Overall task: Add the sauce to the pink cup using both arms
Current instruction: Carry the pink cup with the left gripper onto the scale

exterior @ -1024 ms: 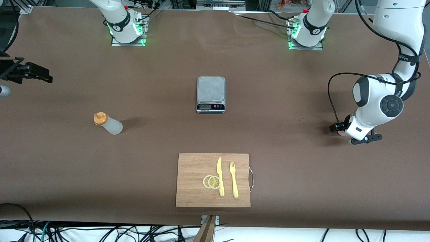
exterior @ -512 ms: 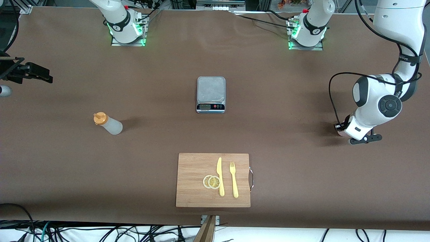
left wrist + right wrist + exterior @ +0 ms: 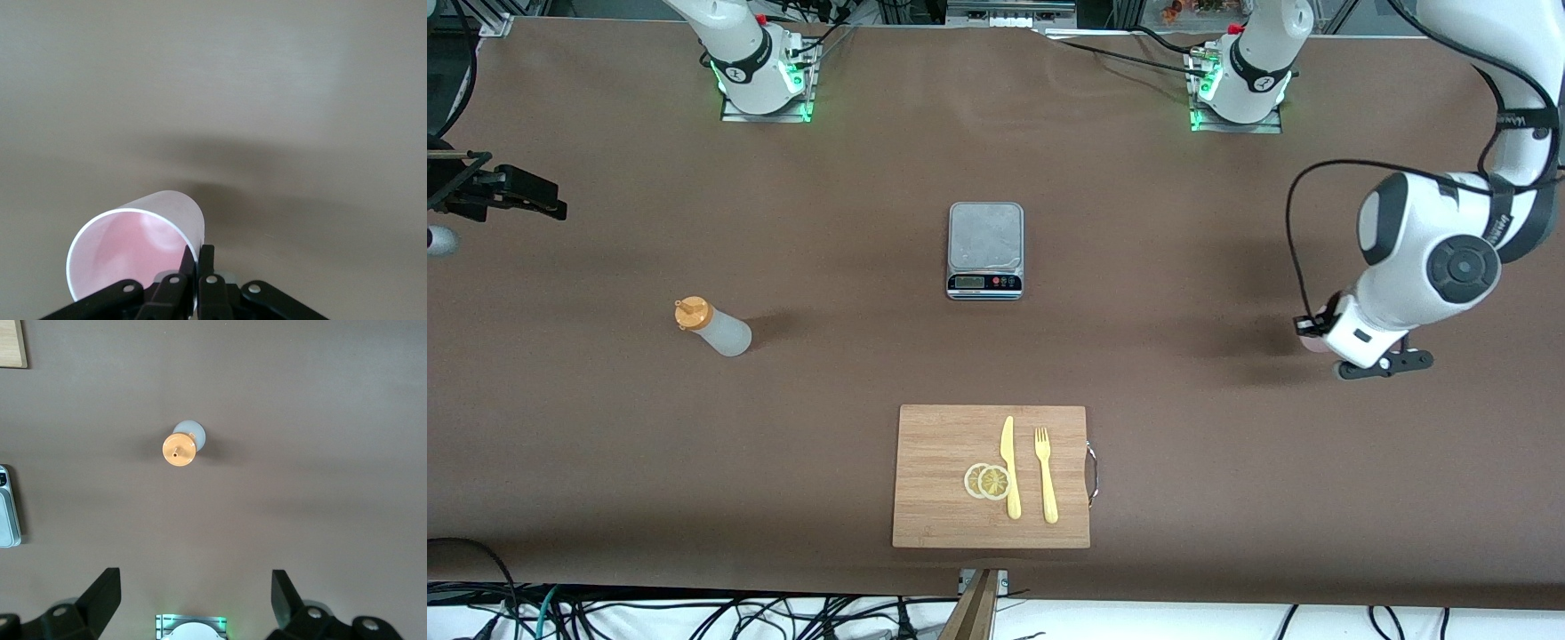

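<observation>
Left wrist view: left pincer (image 3: 197, 267) pinches pink cup (image 3: 137, 243) rim; front hides it.

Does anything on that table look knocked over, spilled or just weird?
Nothing spilled. The sauce bottle stands upright; knife, fork and lemon slices lie neatly on the cutting board. The left pincer pinches the pink cup by its rim.

Brown desk (image 3: 605, 444), sauce bottle (image 3: 716, 328) upright toward the right arm's end, scale (image 3: 984, 250) mid-desk, wooden cutting board (image 3: 943, 462) nearer the front camera, arm bases (image 3: 765, 76) along the top edge
</observation>
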